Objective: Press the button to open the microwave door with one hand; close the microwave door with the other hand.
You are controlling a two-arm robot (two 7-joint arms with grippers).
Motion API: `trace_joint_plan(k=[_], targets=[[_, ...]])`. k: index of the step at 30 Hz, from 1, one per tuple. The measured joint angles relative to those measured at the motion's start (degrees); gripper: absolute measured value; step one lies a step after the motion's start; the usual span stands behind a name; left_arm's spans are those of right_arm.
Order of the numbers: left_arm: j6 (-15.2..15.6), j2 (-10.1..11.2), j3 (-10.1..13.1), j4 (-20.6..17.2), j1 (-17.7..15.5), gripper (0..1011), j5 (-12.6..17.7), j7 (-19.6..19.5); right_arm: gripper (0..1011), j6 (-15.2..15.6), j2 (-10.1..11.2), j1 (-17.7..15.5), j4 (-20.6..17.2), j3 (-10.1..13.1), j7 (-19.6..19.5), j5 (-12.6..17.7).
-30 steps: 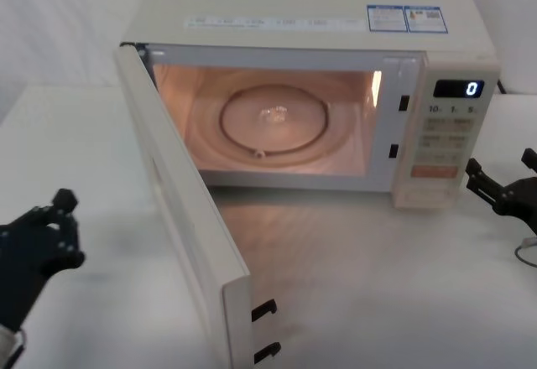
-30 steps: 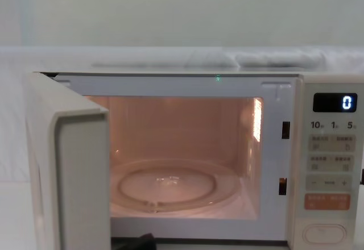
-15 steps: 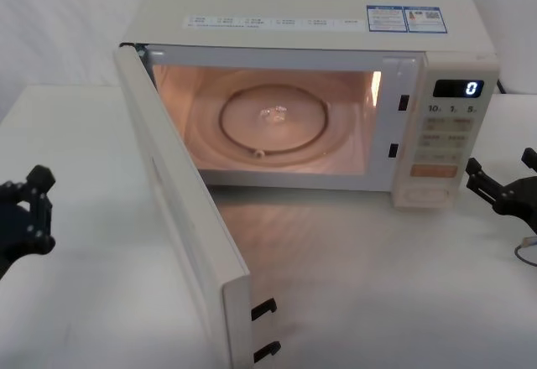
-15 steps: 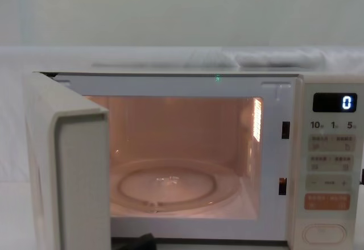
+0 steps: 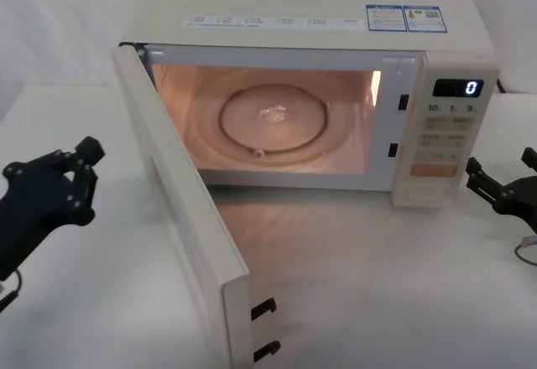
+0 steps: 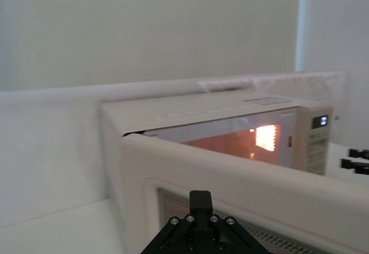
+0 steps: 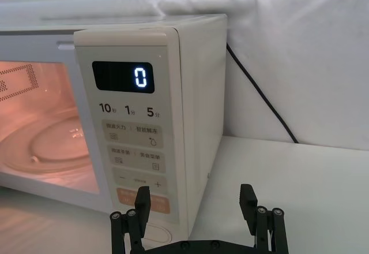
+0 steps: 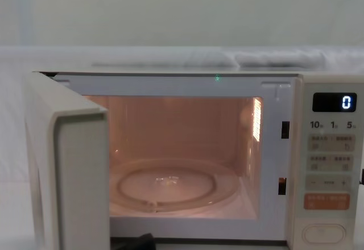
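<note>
I see the door [image 5: 180, 218] swung wide open, hinged at the microwave's [image 5: 302, 0] left and reaching out over the table [image 5: 377, 285] toward me. The cavity is lit, with the glass tray [image 5: 273, 122] inside. My left tool [image 5: 71, 176] hangs outside the door, near its outer face but not touching; I cannot tell how its fingers stand. My right tool [image 5: 502, 186] sits just right of the control panel, fingers [image 7: 248, 199] apart, holding nothing. The button [image 8: 324, 234] is at the panel's bottom, below the orange key [image 8: 327, 201]; the display [image 7: 123, 77] reads 0.
</note>
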Motion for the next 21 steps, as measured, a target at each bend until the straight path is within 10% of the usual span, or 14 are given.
trace_joint_plan(k=[21], targets=[[0.5,7.8,6.4,0.5,-4.6,0,-4.9,-8.8,1002,0.0,0.0,0.0,0.0,0.0,0.0,0.0]])
